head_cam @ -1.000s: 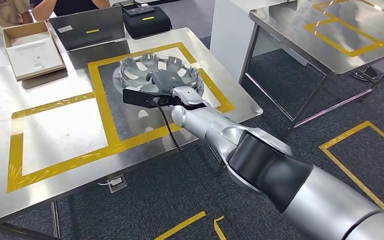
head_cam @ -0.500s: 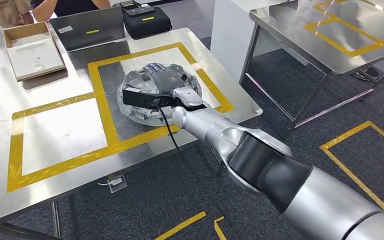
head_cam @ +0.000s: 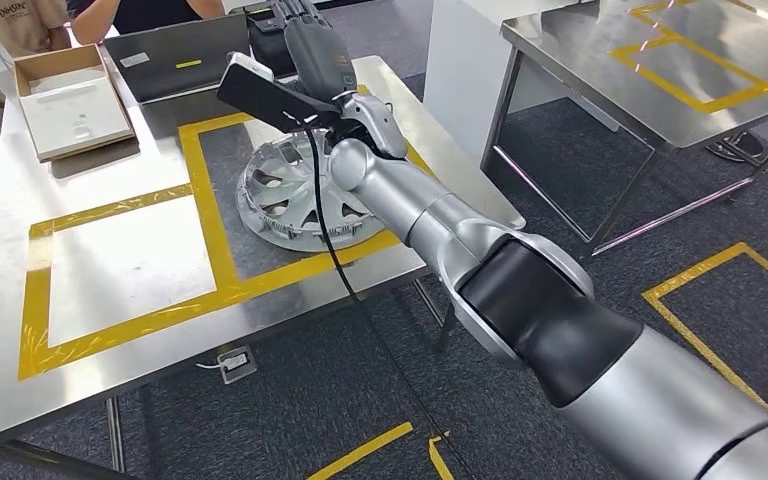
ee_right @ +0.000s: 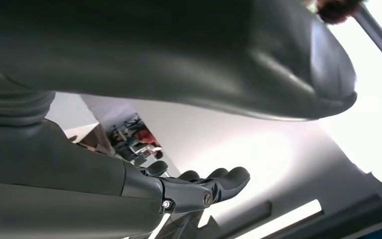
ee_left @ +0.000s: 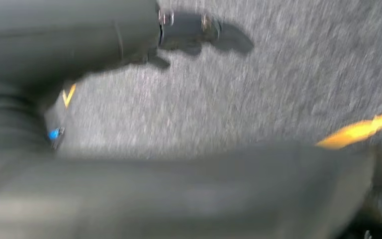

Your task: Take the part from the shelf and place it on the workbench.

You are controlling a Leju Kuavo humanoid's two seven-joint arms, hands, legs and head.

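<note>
Lying on the workbench (head_cam: 110, 270), the part (head_cam: 295, 200) is half-hidden by the right arm (head_cam: 430, 215).

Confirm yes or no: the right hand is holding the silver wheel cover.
No. In the head view the right hand is raised with nothing in it, while the wheel cover lies on the workbench inside the yellow tape outline.

R hand (ee_right: 179, 191) empty; fingers (ee_right: 229, 179) extended, apart

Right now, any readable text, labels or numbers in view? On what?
Nothing can be quoted.
Shirt: light print, too blurred to read.
White sticker on grey case: too small.
Mark in open box: too small.
Wheel cover: none visible.
</note>
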